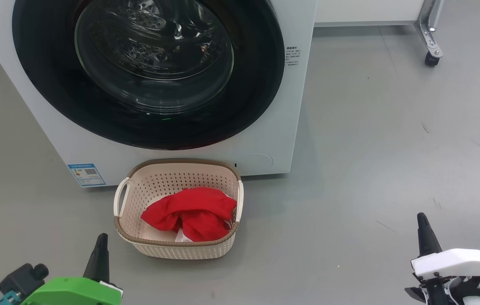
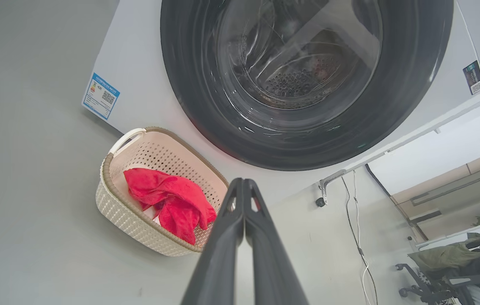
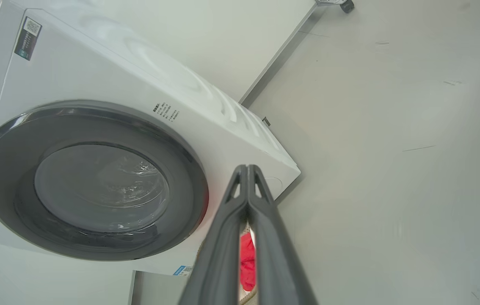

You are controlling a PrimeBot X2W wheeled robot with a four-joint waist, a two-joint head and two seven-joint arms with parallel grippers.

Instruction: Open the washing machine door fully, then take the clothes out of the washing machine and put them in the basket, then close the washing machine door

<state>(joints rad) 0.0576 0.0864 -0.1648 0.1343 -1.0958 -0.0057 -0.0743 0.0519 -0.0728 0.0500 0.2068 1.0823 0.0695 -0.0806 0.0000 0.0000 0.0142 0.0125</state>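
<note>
Head view | clothes (image 1: 189, 212): soft, light, limp, lying in basket (image 1: 172, 250); grasp a raised fold | washing machine door (image 1: 261, 84) appears shut | left gripper (image 2: 243, 183), right gripper (image 3: 247, 168): fingers together, empty

No legible print on washing machine (image 1: 265, 140)

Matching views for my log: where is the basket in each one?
Head view: basket lower centre, before the washing machine.
Left wrist view: basket lower left, beside the left gripper.
Right wrist view: basket sliver at bottom edge, behind the right gripper.
Shared landmark: blue label sticker nearby.
</note>
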